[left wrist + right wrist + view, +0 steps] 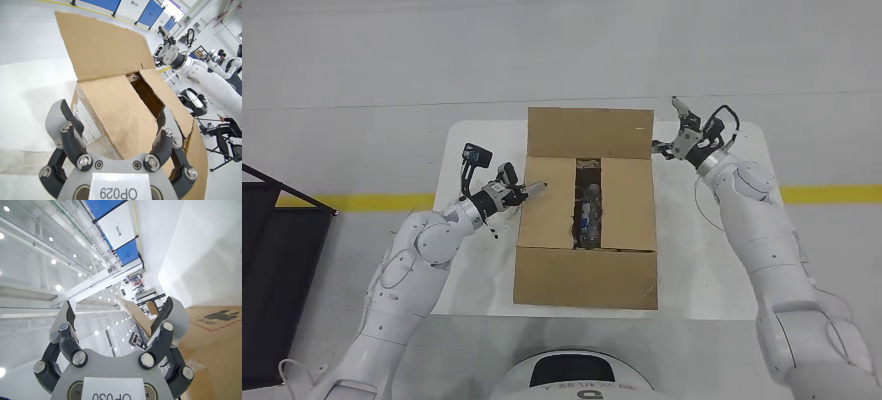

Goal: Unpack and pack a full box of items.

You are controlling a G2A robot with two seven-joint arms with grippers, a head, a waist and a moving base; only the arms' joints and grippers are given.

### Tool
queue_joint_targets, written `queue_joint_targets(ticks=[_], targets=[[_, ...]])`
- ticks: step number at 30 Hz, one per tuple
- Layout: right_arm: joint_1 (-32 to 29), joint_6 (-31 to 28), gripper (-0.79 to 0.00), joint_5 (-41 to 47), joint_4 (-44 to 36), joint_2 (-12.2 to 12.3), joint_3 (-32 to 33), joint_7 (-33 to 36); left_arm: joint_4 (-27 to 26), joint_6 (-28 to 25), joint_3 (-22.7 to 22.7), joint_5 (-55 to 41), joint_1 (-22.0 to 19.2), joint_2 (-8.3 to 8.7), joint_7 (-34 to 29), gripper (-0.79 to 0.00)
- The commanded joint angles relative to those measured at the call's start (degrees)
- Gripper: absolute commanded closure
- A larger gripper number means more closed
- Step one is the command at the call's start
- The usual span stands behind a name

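Top view, from the left: left end effector (532, 187) open, forearm low over the worktop (477, 150), jaws straddling the left top edge of the box (547, 215), apparently to lift the inner flap. Box mid-worktop, outer flaps folded out, inner flaps nearly shut over items (588, 215) in the gap. At its far right corner, right end effector (670, 127) open too, wrist cocked upward, likely poised for the other flap.

items (588, 215) indistinct, mostly hidden under box flaps (627, 205)
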Motion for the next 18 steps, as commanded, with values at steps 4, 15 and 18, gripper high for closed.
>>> queue_joint_targets(ticks=[4,15,18], targets=[[-2.0,0.0,-0.785,0.5,-3.6,0.6,1.4,4.8,0.0,0.0,0.0,0.0,0.0,0.0,0.0,-0.785],[-10.0,3.8,-0.785,-5.8,-18.4,2.4,3.5,6.1,-0.5,-3.5,-0.2,0.8,0.9,0.5,-1.7,-0.785],[-12.4,4.2,-0.785,-7.8,-23.5,2.7,3.6,4.4,-0.2,-5.3,-1.0,2.2,1.2,0.93,-2.3,-0.785]])
